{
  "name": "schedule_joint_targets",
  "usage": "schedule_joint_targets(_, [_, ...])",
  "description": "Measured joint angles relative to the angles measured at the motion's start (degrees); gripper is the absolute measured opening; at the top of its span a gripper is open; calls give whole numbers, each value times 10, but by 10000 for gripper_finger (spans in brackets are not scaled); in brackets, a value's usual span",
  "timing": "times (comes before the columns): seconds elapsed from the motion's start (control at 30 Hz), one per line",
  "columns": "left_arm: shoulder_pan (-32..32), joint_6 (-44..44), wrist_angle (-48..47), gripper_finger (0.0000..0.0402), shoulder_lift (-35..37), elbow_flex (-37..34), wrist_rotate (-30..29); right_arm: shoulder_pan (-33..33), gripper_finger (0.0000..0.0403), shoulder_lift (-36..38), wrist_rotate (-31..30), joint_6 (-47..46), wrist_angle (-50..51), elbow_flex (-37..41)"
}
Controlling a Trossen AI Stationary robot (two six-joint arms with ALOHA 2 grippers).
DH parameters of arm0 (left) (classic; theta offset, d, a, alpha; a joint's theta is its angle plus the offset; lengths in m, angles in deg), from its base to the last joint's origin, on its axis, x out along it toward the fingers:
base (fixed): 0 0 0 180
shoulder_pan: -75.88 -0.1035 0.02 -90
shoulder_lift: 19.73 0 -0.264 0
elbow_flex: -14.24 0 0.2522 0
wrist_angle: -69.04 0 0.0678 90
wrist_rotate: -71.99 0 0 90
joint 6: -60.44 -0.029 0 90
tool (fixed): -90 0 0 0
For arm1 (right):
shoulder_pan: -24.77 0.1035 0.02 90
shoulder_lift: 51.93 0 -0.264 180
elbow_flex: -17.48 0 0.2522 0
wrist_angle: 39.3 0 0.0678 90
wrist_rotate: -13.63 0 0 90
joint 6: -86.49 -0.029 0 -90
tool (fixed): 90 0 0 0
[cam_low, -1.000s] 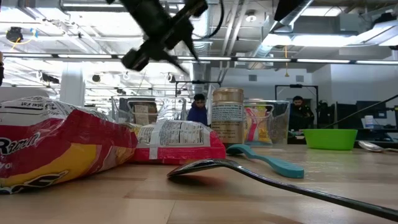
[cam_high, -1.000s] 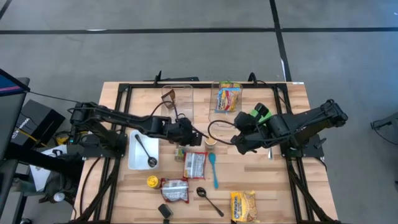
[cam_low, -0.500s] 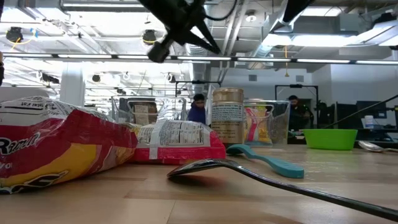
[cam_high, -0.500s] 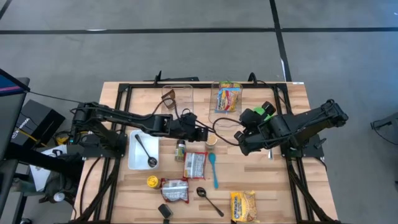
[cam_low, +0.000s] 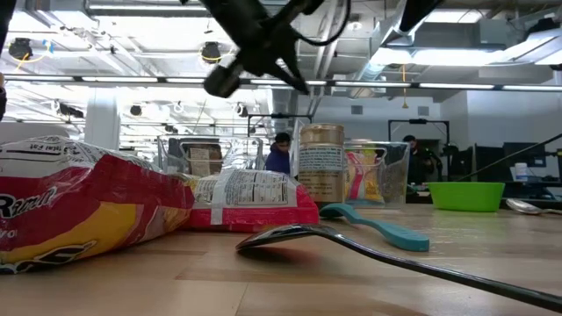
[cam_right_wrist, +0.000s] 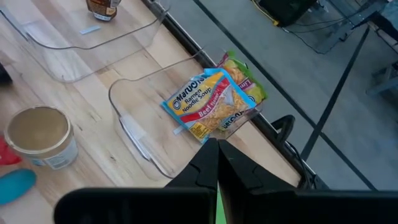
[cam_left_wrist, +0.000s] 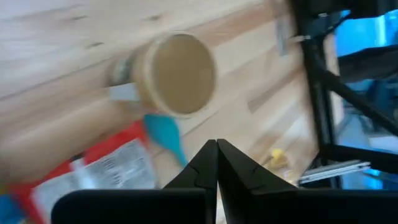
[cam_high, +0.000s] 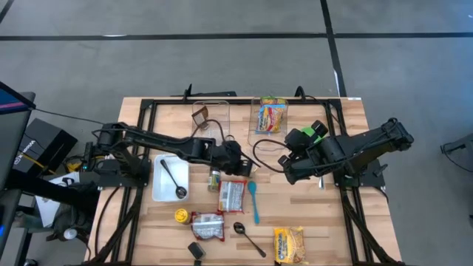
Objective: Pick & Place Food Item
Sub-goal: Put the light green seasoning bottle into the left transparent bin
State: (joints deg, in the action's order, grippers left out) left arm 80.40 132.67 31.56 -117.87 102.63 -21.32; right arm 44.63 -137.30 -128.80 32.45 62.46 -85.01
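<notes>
Two arms over a wooden table [cam_high: 347,222], nothing held in either. Going left to right in the high view: white tray [cam_high: 157,193] near the table's left edge with a dark spoon [cam_high: 174,182] in it, handle partly lost against the arm frame. Toward the front edge, a small yellow item [cam_high: 180,215], too small to identify, then a grey-and-red packet [cam_high: 208,225] and a dark object [cam_high: 196,251] at the very front edge, unclear what. Left gripper [cam_high: 241,164] sits mid-table, fingers pressed together on nothing; its wrist view is motion-blurred, showing the fingertips [cam_left_wrist: 216,149] meeting above a tan-lidded cup [cam_left_wrist: 177,73]. Just beside the gripper stands a small jar [cam_high: 214,178], partly covered by the arm. A red-and-white packet [cam_high: 232,196] lies toward the front from it, with a teal spoon [cam_high: 253,199] alongside and a second dark spoon [cam_high: 247,237] nearer the front edge. Two clear bins at the back edge: the left bin [cam_high: 219,122] holds a brown jar [cam_high: 200,114], the right bin [cam_high: 260,133] holds a ramen noodle packet [cam_high: 272,116], bin walls hard to trace. Another yellow noodle packet [cam_high: 289,244] lies at the front edge, cut off at the bottom. Right gripper [cam_high: 284,165] hovers right of centre, jaws closed and empty. Low view: packets block most of the table; people in the room behind are too small to detail.
</notes>
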Motion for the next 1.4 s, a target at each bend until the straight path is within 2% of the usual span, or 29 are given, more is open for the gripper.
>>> schedule_joint_targets(0.23, [-1,32,-184,0,29,0,-43,0,0,0,0,0,-2,0])
schedule_joint_targets(0.37, [-1,47,-247,0,25,-3,-53,0,0,0,0,0,-3,0])
schedule_joint_targets(1.07, [-1,48,-288,1,-27,-14,-35,0,0,0,0,0,-10,0])
schedule_joint_targets(1.4, [-1,24,-288,22,-27,-14,-8,0,0,0,0,0,-11,0])
